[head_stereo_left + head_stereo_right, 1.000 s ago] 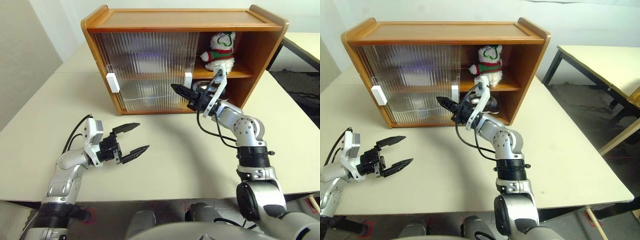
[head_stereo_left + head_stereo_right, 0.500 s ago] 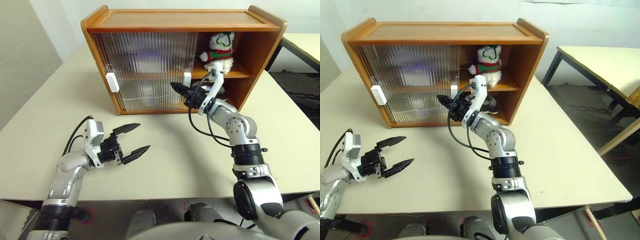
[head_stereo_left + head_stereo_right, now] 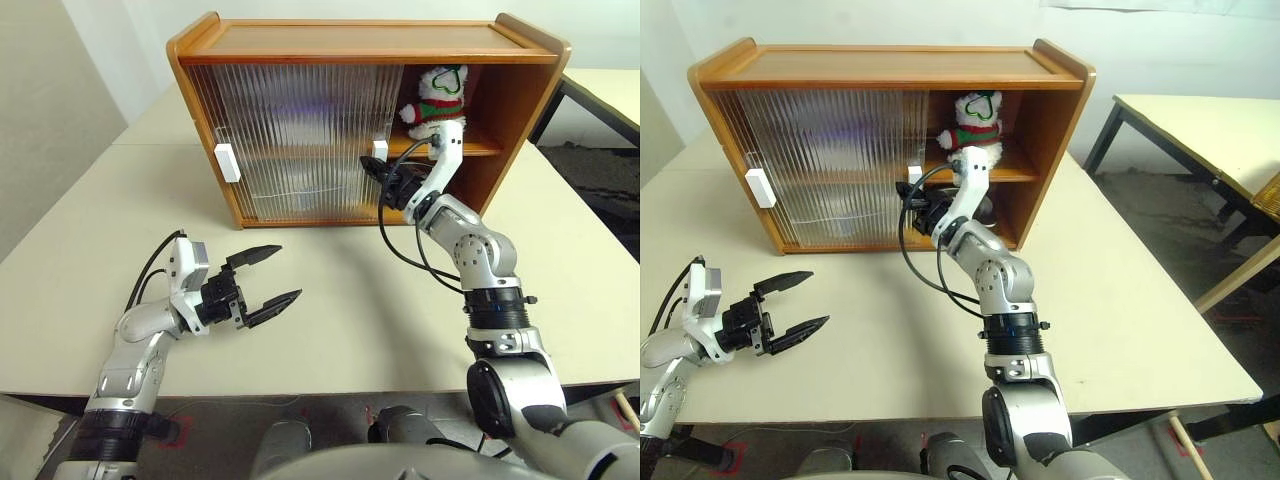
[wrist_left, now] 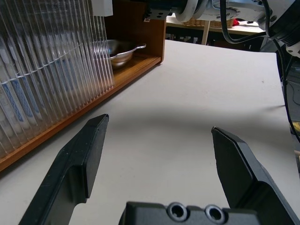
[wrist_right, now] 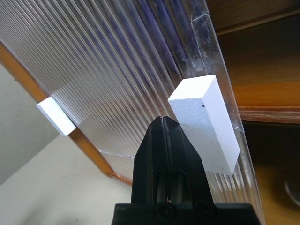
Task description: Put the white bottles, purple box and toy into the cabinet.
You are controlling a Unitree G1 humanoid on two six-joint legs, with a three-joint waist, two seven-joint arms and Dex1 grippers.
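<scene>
Pale cream bench (image 3: 330, 330) runs under everything I see, with white walls behind and a second bench (image 3: 1200, 125) of the same kind off to my right across a grey floor. On my bench stands one cabinet (image 3: 365, 40), orange-brown wood, two shelves, its ribbed sliding doors (image 3: 295, 140) covering the left and middle and leaving the right end uncovered. I count two white handles: one (image 3: 227, 162) at the left, one (image 3: 380, 152) at the edge of the opening.

One toy (image 3: 438, 100) sits on the upper shelf in the open section, its sweater red and green. Behind the ribbed panel I can make out blurred purple and pale shapes, but I cannot tell what they are or count them.

My right gripper (image 3: 372, 172) is up at the door edge, its fingers pressed together with nothing between them. My left gripper (image 3: 268, 277) hovers low over the bench well apart from the cabinet, its fingers spread wide and empty.

My right wrist view brings the handle (image 5: 206, 123) in close, with the closed tip (image 5: 162, 123) just beside it against the ribbed panel. My left wrist view looks under the doors and shows one steel bowl (image 4: 119, 49) on the lower shelf, plus a basket on the far bench.
</scene>
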